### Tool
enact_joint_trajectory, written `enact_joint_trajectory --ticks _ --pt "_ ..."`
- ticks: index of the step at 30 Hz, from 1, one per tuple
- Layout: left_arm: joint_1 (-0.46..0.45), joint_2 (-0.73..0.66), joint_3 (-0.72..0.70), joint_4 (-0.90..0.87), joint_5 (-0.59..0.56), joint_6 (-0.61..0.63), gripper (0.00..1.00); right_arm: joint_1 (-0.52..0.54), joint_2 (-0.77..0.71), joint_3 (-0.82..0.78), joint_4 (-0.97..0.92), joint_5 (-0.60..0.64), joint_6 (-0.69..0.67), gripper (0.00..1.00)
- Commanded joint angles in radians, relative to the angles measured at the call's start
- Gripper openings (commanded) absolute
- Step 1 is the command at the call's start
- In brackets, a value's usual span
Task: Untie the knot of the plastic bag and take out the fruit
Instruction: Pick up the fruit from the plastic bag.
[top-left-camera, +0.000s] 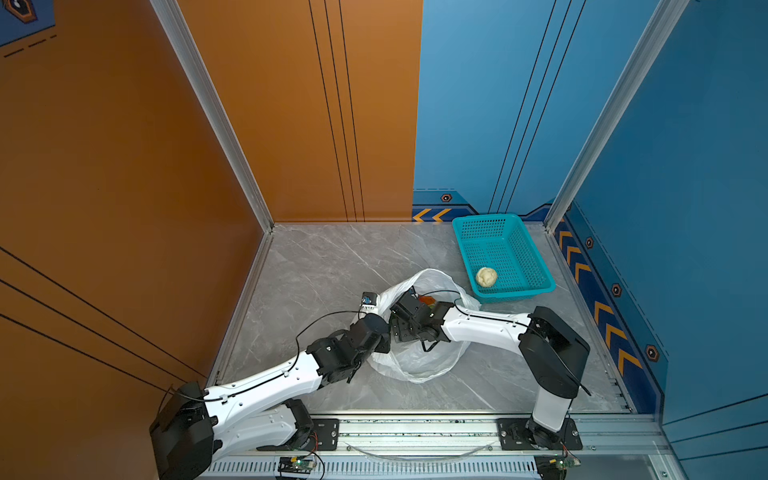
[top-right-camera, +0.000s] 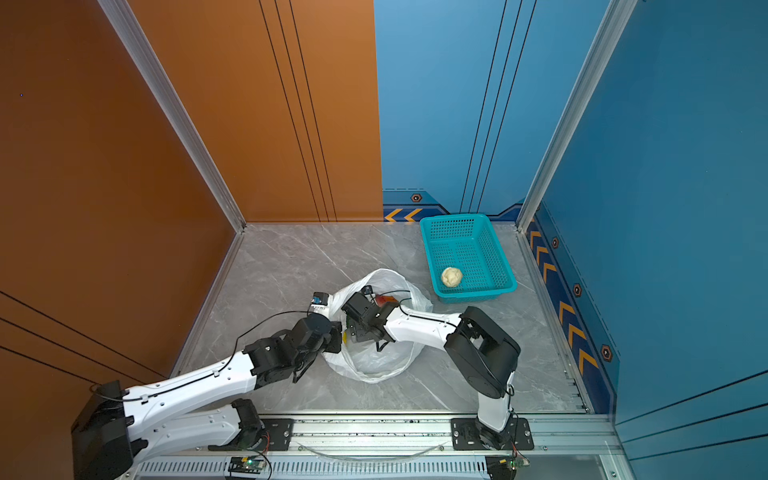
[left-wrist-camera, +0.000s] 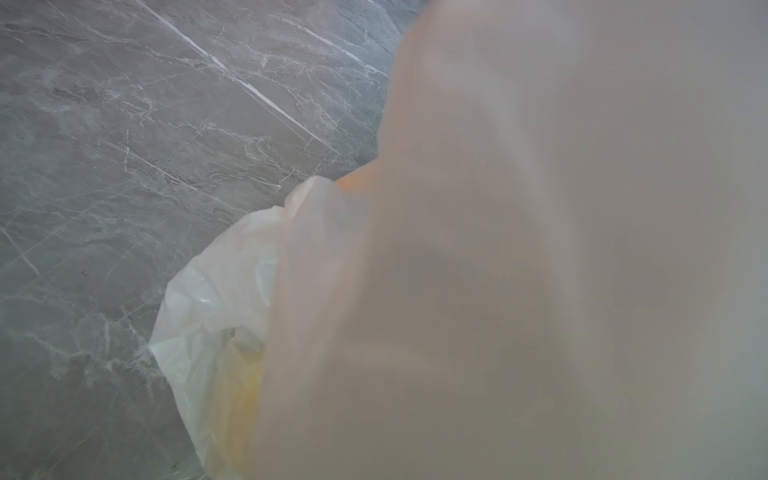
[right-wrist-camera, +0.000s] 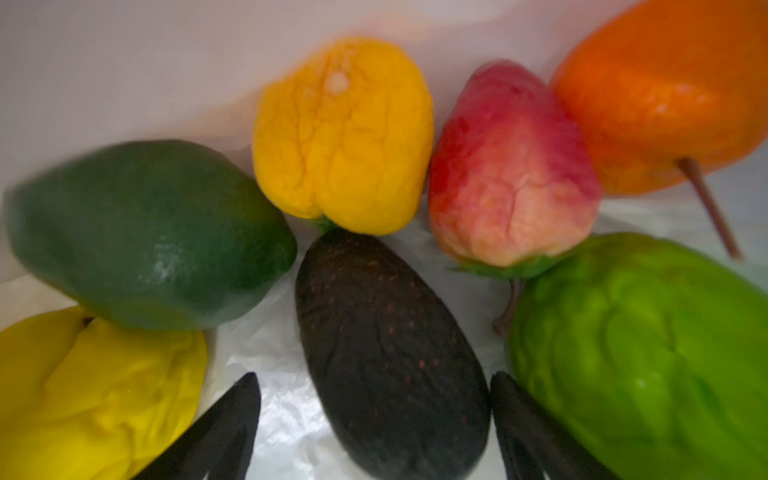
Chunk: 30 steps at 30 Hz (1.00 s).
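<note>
The white plastic bag (top-left-camera: 419, 365) lies open on the grey floor, and the knot is out of view. My right gripper (right-wrist-camera: 374, 376) reaches down inside it, open, its black fingers (right-wrist-camera: 232, 419) on either side of a black fruit (right-wrist-camera: 386, 324). Around that lie a dark green fruit (right-wrist-camera: 149, 232), two yellow ones (right-wrist-camera: 340, 137), a red-yellow one (right-wrist-camera: 511, 174), an orange one (right-wrist-camera: 665, 91) and a bright green one (right-wrist-camera: 648, 353). My left gripper (top-left-camera: 369, 306) is at the bag's left rim, shut on the plastic, and film (left-wrist-camera: 540, 249) drapes over its camera and hides its fingers.
A teal perforated basket (top-left-camera: 515, 294) stands at the back right near the blue wall, with one cream-white fruit (top-left-camera: 486, 276) in its near corner. Only my right forearm crosses over the bag. The orange wall closes the left side, and a metal rail (top-left-camera: 415, 432) runs along the front.
</note>
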Motion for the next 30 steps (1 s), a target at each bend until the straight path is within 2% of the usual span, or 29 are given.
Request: enact_joint_trajectory --ticks 1,5,9,11,17,22,30 --pt "-0.002 -0.004 -0.004 0.013 0.013 0.008 0.0 -0.024 0.037 0.035 -0.009 0.043 0.033 0.83" --pt "0.001 -0.006 -0.007 0.013 0.016 0.01 0.0 -0.036 0.07 0.059 -0.008 0.032 0.026 0.74" --pt "0.004 -0.006 -0.005 0.014 0.014 0.01 0.0 -0.034 0.082 0.073 -0.007 0.013 0.017 0.57" --pt "0.003 -0.006 -0.005 0.013 0.013 0.011 0.0 -0.027 0.066 0.067 -0.01 0.01 0.015 0.52" --pt "0.009 -0.009 -0.001 0.0 -0.011 0.013 0.0 0.029 -0.028 0.057 -0.084 -0.018 0.012 0.49" --pt "0.028 -0.026 0.002 -0.012 -0.035 0.017 0.0 0.097 -0.148 0.046 -0.182 0.007 0.031 0.49" --pt "0.07 -0.057 0.012 -0.074 -0.042 0.046 0.0 0.144 -0.317 0.118 -0.361 0.025 0.044 0.48"
